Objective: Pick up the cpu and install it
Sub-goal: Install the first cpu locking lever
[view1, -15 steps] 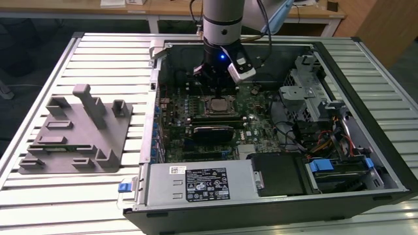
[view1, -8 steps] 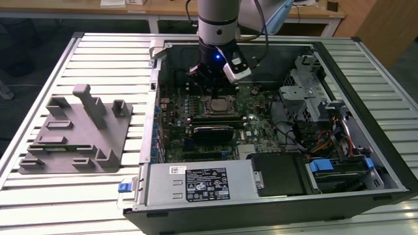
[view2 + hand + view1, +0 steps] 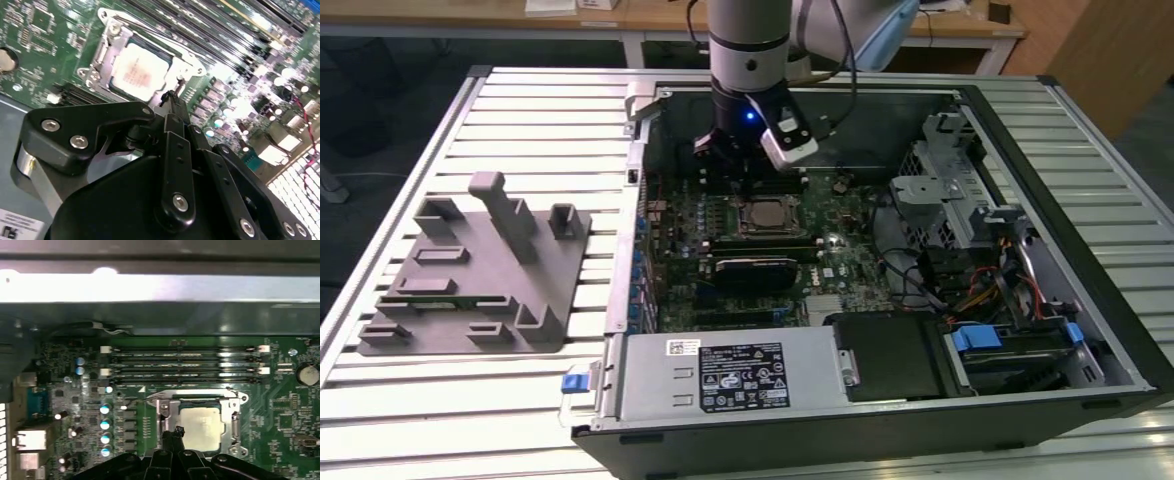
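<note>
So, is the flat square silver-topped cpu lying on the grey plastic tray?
No, in the first wrist view the cpu sits inside the metal-framed socket on the green motherboard.

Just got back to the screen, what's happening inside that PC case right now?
The arm's end effector hangs inside the open computer case. Its fingertips are together with nothing between them, right beside the motherboard socket. The cpu already lies flat in that socket, inside its metal frame. The grey tray sits outside the case on the exterior view's left, away from the arm.
</note>
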